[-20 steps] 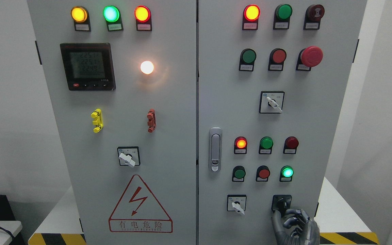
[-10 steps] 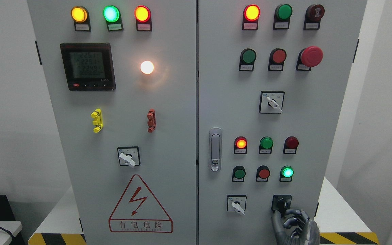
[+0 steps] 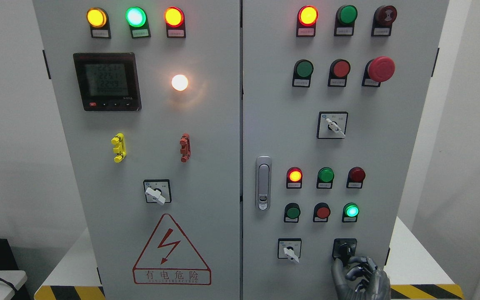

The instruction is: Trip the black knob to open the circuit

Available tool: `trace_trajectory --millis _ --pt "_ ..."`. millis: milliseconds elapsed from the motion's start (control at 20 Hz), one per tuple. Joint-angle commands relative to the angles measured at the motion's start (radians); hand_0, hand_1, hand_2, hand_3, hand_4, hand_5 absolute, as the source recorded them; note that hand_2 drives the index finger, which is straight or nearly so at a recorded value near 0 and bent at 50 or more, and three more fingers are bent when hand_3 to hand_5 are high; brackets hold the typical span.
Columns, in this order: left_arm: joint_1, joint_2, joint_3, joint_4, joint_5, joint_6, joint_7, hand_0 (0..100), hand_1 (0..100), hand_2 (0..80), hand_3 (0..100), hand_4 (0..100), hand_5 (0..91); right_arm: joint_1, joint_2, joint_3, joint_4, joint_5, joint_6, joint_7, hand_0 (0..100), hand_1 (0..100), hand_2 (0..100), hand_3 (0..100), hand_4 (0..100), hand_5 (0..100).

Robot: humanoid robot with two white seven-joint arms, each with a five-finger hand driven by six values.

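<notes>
Your right hand [image 3: 361,278] comes up from the bottom edge, dark metallic, with its fingers [image 3: 358,273] curled in together and nothing clamped inside them. The black knob [image 3: 345,249] sits directly above the hand on its black square plate, the thumb tip reaching up to just below it; you cannot tell whether it touches. To the hand's upper left is the white selector switch [image 3: 290,251]. Higher above the hand, a lit green lamp [image 3: 351,210] glows on the grey cabinet door [image 3: 373,146].
</notes>
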Motion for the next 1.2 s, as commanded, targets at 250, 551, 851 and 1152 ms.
trace_trajectory --millis 250,551,851,1152 --pt "-0.008 0.000 0.000 0.000 -0.032 0.000 0.000 12 39 0.0 0 0 0.0 -0.001 0.000 -0.014 0.005 0.034 -0.014 -0.001 45 79 57 85 82 91" --pt "-0.008 0.000 0.000 0.000 -0.032 0.000 0.000 12 39 0.0 0 0 0.0 0.001 0.000 -0.017 0.005 0.036 -0.014 -0.001 45 79 57 85 81 91" --pt "-0.008 0.000 0.000 0.000 -0.034 0.000 0.000 12 39 0.0 0 0 0.0 -0.001 -0.002 -0.021 0.004 0.045 -0.014 -0.001 44 79 57 85 81 91" --pt "-0.008 0.000 0.000 0.000 -0.032 0.000 0.000 12 39 0.0 0 0 0.0 0.001 0.000 -0.020 0.005 0.045 -0.014 -0.001 44 79 57 85 81 91"
